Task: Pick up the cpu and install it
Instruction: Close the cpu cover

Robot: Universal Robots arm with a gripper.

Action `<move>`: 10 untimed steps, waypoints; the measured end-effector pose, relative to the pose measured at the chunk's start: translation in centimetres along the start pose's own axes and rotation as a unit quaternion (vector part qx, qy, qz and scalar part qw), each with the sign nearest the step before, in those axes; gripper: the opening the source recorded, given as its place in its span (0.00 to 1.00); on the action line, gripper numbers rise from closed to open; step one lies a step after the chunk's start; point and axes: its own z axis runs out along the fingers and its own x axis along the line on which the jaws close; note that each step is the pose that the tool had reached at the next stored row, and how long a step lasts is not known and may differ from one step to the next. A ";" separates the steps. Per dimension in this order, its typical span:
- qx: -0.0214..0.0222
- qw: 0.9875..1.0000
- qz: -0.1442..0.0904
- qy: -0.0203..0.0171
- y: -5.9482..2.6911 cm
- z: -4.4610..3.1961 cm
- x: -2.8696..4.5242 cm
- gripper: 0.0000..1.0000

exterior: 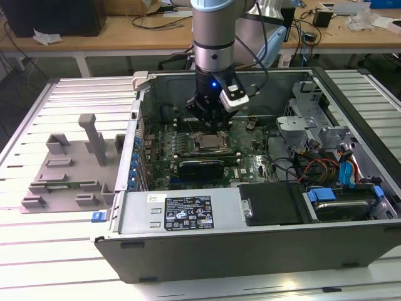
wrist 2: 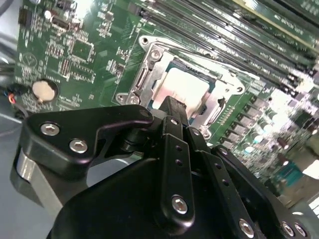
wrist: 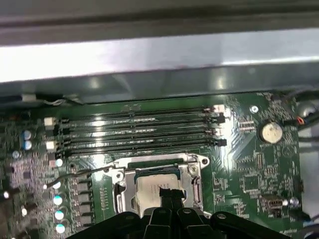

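A: Exterior view first: the arm [exterior: 213, 37] stands straight down into the open case [exterior: 188, 238], and the gripper [exterior: 211, 128] hangs low over the middle of the board [exterior: 254, 157].

B: And the cpu [exterior: 210, 143]?

A: Right beneath the gripper, flat on the board. In the second wrist view its silvery top lies level inside the socket frame [wrist 2: 145, 74], with metal on all four sides.

B: So it's in the socket, not in the gripper.

A: Yes. The fingers [wrist 2: 174, 124] are pinched together into a single dark tip, with nothing between them. The claw is clenched on empty air.

B: Does that tip touch the chip?

A: I can't tell. In both wrist views the tip overlaps the cpu's near edge, but contact or a gap won't resolve from these angles.

B: What's around the socket?

A: In the first wrist view, four long memory slots [wrist: 139, 132] run side by side just beyond the frame. A coin cell [wrist: 271, 132] sits off to one side, well apart from the socket.

B: And outside the case?

A: On the exterior view's left, a grey tray [exterior: 69, 172] of plastic blocks sits on the slatted table [exterior: 75, 94], just beside the case wall and well apart from the gripper.
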 end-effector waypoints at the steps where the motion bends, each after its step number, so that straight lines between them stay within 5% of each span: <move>1: 0.001 1.000 -0.003 0.000 -0.02 0.02 0.17 0.11; 10: 0.002 1.000 0.000 0.000 -0.39 0.62 0.88 0.11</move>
